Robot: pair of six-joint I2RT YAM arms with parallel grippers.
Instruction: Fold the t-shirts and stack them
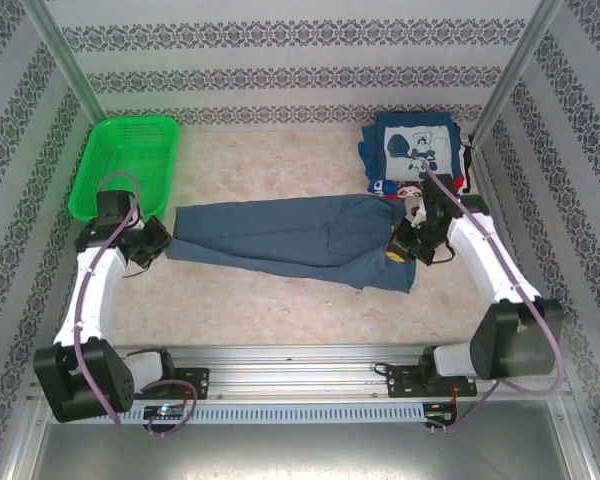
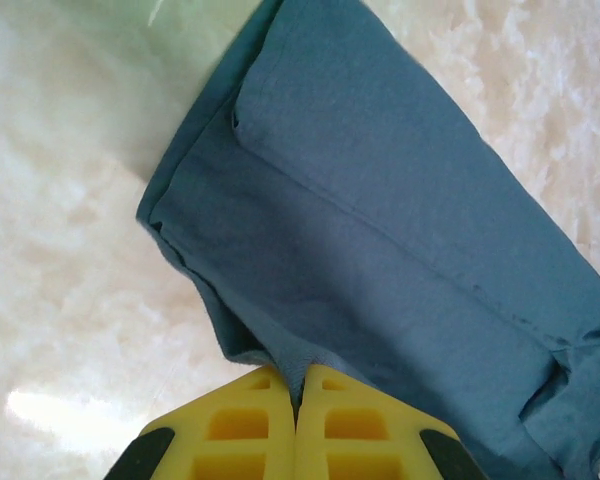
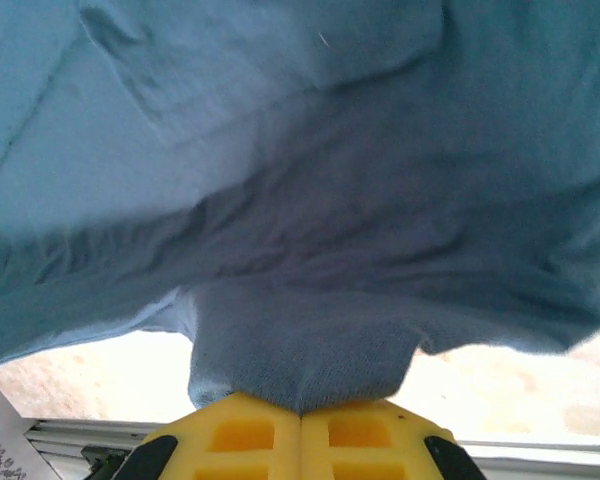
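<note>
One blue tee [image 1: 290, 240] lay as a long strip across the middle of the worktop [image 1: 270, 165], likely halved lengthwise ready for the next fold. The left pincer [image 2: 298, 385] pinched its left end and the right pincer [image 3: 300, 410] pinched its near edge close to the right end, probably to hold it taut. One navy pile [image 1: 415, 150] sat at the far right corner, and its tee count could not be told. One basket [image 1: 130, 160] stood far left.

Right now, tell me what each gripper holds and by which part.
Both hold the slate-blue t-shirt: left gripper pinches its left-end edge, right gripper its near edge close to the right end.
</note>
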